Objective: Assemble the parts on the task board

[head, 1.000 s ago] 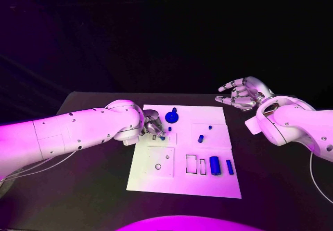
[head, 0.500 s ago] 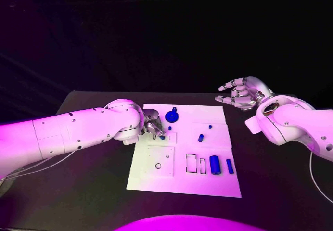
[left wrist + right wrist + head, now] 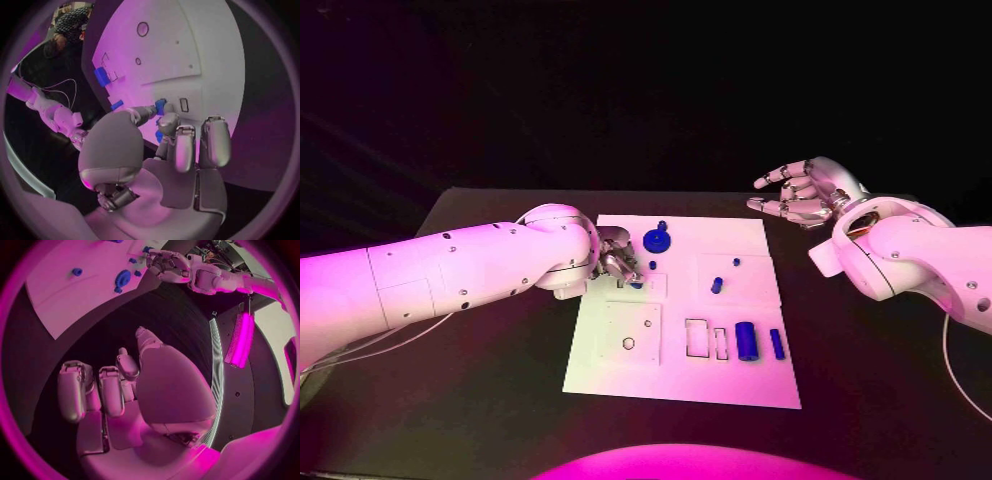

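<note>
Task board [image 3: 733, 375]: left hand [image 3: 617, 255] pinches a small blue part [image 3: 160, 106] at its left edge; right hand [image 3: 798, 195] hovers spread, empty.

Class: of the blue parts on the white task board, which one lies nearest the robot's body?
The larger blue cylinder, lying flat beside the empty rectangular slots. A thinner blue bar lies just right of it; the other blue parts sit farther up the task board.

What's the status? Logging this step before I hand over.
Left hand pinches a small blue part over the task board. Right hand open, off the board. Nothing in the way.
</note>
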